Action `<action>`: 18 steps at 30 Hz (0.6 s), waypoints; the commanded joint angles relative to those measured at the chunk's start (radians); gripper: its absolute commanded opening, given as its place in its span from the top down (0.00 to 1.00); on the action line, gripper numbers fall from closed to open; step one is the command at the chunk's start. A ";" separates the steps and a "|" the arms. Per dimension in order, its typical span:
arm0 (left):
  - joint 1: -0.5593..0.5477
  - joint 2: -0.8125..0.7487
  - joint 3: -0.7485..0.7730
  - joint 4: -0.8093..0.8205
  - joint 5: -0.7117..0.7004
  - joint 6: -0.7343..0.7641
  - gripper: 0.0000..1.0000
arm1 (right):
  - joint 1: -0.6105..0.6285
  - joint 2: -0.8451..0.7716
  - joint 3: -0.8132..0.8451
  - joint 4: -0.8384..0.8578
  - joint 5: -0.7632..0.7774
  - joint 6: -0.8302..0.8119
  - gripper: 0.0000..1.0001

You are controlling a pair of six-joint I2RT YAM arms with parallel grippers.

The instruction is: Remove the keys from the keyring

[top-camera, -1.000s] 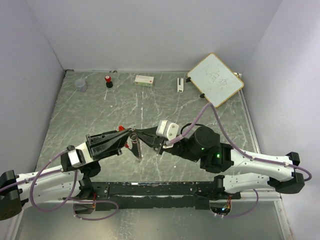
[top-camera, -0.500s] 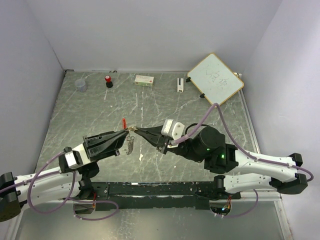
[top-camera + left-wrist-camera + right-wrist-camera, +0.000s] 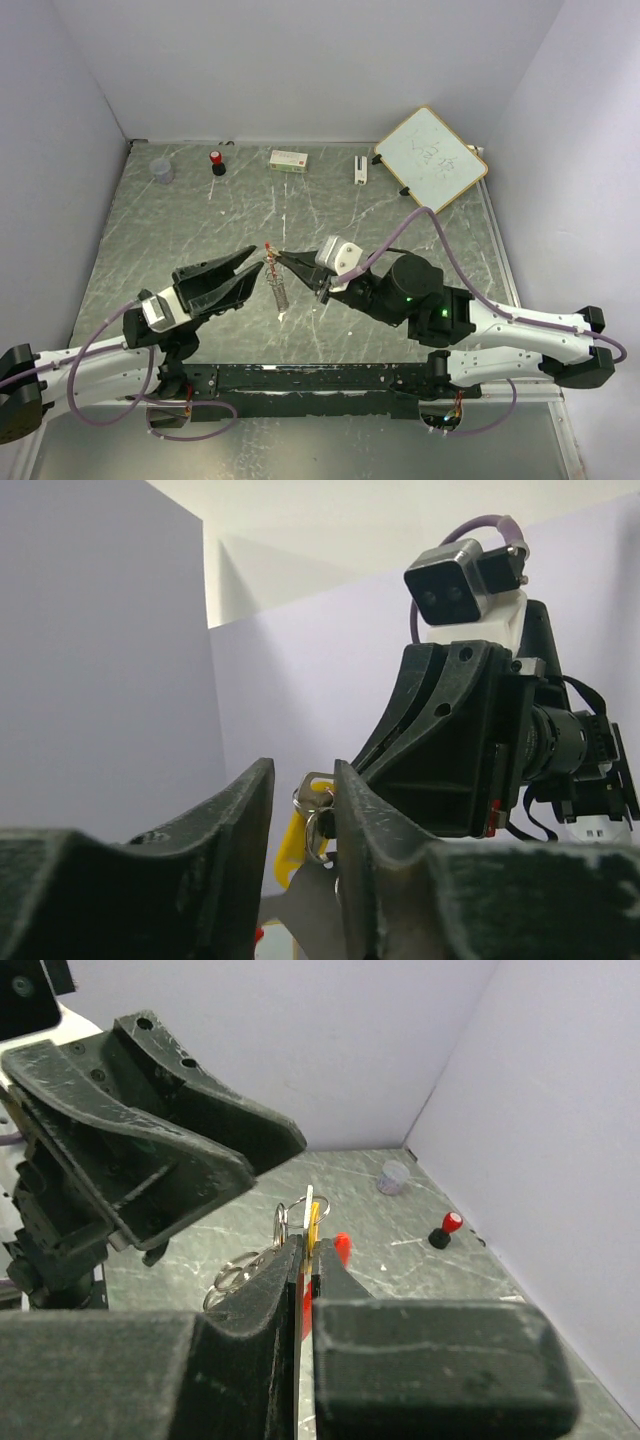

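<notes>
I am seeing the right jaws clenched tight on the keys (image 3: 312,1230), pinching the bunch at their very tips. They are holding it up above the marbled grey worktop (image 3: 180,210), roughly midway between the two arms. The yellow-headed key (image 3: 290,842) is showing as a small bright tab, and the red key (image 3: 342,1247) is poking out, narrow, just beside it (only its rounded end is showing from the right wrist). The keyring (image 3: 281,288) is hanging below the grip as a thin silvery cluster of loops, dangling free over the worktop. The left jaws are standing apart, released, with their tips just to the left of the loops. I am not able to tell whether either tip is touching them.
</notes>
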 commanded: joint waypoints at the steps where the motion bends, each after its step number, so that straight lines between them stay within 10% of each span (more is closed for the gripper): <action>1: 0.004 -0.061 -0.040 0.206 -0.085 0.024 0.56 | 0.002 -0.033 -0.006 0.019 0.048 -0.014 1.00; 3: 0.004 -0.099 -0.054 0.176 -0.094 0.046 0.39 | 0.003 -0.039 -0.005 0.021 0.052 -0.020 1.00; 11: 0.004 -0.221 -0.022 -0.082 -0.151 0.122 0.37 | 0.002 -0.008 0.038 -0.004 0.041 -0.040 1.00; 18: 0.004 -0.207 0.289 -0.737 -0.144 0.175 0.43 | 0.003 0.015 0.081 -0.045 0.046 -0.053 1.00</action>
